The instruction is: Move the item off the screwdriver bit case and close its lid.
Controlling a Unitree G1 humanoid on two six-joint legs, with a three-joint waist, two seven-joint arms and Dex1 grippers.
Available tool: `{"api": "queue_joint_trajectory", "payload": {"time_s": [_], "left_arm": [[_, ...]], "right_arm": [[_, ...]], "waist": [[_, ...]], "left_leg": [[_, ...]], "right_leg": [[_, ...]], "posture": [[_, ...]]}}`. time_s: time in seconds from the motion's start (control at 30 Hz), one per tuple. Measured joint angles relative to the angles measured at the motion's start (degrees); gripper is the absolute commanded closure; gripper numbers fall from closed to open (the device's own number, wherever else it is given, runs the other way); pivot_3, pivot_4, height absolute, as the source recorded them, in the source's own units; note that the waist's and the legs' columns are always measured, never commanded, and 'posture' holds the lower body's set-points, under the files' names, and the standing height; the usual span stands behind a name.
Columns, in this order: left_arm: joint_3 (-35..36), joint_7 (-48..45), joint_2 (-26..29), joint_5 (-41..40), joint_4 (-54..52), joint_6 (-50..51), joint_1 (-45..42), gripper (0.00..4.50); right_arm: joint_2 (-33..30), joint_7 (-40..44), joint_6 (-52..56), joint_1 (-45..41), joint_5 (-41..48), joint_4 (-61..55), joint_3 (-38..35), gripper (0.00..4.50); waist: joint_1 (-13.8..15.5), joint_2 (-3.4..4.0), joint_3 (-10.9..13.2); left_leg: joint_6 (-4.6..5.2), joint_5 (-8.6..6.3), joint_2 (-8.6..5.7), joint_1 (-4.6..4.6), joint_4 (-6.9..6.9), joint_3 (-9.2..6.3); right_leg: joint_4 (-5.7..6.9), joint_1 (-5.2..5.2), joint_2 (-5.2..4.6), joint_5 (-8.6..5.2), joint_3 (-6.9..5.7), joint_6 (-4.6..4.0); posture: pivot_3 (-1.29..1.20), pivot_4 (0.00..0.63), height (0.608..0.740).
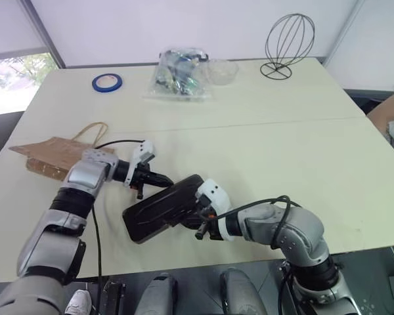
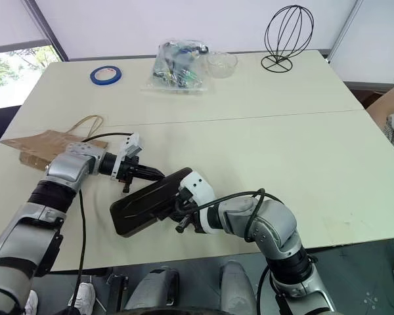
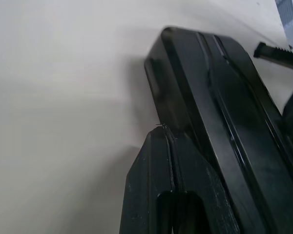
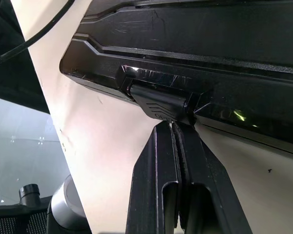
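The screwdriver bit case (image 1: 159, 209) lies flat near the table's front edge, dark and glossy. Its lid (image 2: 148, 197) is down over the tray, so the bits are hidden. My left gripper (image 1: 165, 178) is shut, and its tips rest at the case's far long side. From the front, my right gripper (image 4: 173, 126) is also shut, its tips pressed against the small front latch (image 4: 158, 105). The item, a flat brown paper bag (image 1: 56, 154) with loop handles, lies on the table to the left, apart from the case.
At the back of the table are a blue tape roll (image 1: 107, 82), a clear plastic bag of small parts (image 1: 177, 75), a clear bowl (image 1: 221, 71) and a black wire stand (image 1: 289, 42). A cable (image 1: 115, 142) runs from my left wrist over the table.
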Motion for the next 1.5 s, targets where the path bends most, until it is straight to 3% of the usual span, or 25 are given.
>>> {"api": "queue_joint_trajectory", "payload": {"time_s": [1.5], "left_arm": [[-0.1,1.8,2.0,3.9,-6.4,-5.2,6.4,4.5]], "right_arm": [[4.5,-3.9,-2.4,0.6,-2.6,4.0,3.9,4.45]], "waist": [[-0.5,0.03,-0.1]], "left_leg": [[0.04,-0.02,0.03,0.08,-0.01,-0.01]], "right_leg": [[0.06,0.0,0.04,0.0,0.01,0.0]], "posture": [[0.0,0.15,0.74]]}}
